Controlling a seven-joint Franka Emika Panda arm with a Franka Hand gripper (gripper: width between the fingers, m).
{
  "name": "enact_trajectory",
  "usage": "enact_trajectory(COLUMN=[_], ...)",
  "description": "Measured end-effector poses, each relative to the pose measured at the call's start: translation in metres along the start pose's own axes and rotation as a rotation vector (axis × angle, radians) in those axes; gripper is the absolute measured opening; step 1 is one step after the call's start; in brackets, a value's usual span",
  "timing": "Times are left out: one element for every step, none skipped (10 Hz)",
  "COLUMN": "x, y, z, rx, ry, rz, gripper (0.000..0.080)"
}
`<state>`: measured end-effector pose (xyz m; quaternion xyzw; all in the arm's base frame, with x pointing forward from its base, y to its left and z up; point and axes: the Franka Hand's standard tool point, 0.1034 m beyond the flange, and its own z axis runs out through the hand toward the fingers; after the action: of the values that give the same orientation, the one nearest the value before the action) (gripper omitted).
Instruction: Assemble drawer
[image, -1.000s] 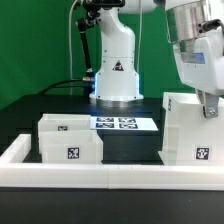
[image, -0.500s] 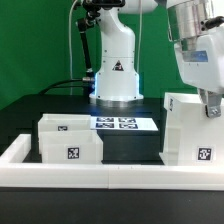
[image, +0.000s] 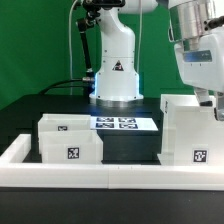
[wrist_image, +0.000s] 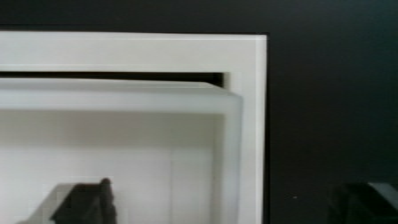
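Note:
The tall white drawer casing (image: 188, 130) stands at the exterior view's right, with a square marker low on its front. Two small white trays (image: 70, 140) sit together at the left, each with a marker. My gripper (image: 213, 100) is at the casing's top right corner, its fingertips dipping on either side of the top edge. In the wrist view the casing's white wall (wrist_image: 246, 120) runs between my dark fingers (wrist_image: 80, 202), which stand wide apart. The gripper (wrist_image: 228, 205) is open and straddles that wall without clamping it.
The marker board (image: 118, 123) lies flat behind the trays. A low white border wall (image: 100, 178) runs along the front and left. The arm's white base (image: 117, 70) stands at the back, with black cables beside it.
The gripper has opened at the casing's top right corner. The casing has shifted slightly toward the exterior view's left. The trays have not moved.

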<state>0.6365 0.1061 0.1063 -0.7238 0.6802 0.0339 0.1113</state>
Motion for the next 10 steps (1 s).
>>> enact_trajectory(x=[-0.002,-0.006,-0.008,-0.011,-0.011,-0.011,-0.011,-0.01,-0.008,-0.002], y=[-0.001,-0.003,-0.003,-0.004,-0.001,-0.001,-0.001,0.0,0.0,0.002], z=[-0.003,-0.009,-0.015,-0.021,-0.024,-0.023,-0.022,-0.022,-0.023,-0.025], rx=[0.003,0.011,0.013,0.013,0.013,0.012,0.011,0.011,0.005,-0.014], ry=[0.003,0.007,0.005,0.002,0.002,0.002,0.002,0.002,0.007,0.015], rz=[-0.085,-0.194,-0.264,-0.357,-0.429,-0.433,-0.438,-0.488,-0.615,-0.81], gripper=[0.0638,0.0646,0.0646,0.0649,0.0649,0.0649,0.0649,0.0649,0.0649,0.0649])
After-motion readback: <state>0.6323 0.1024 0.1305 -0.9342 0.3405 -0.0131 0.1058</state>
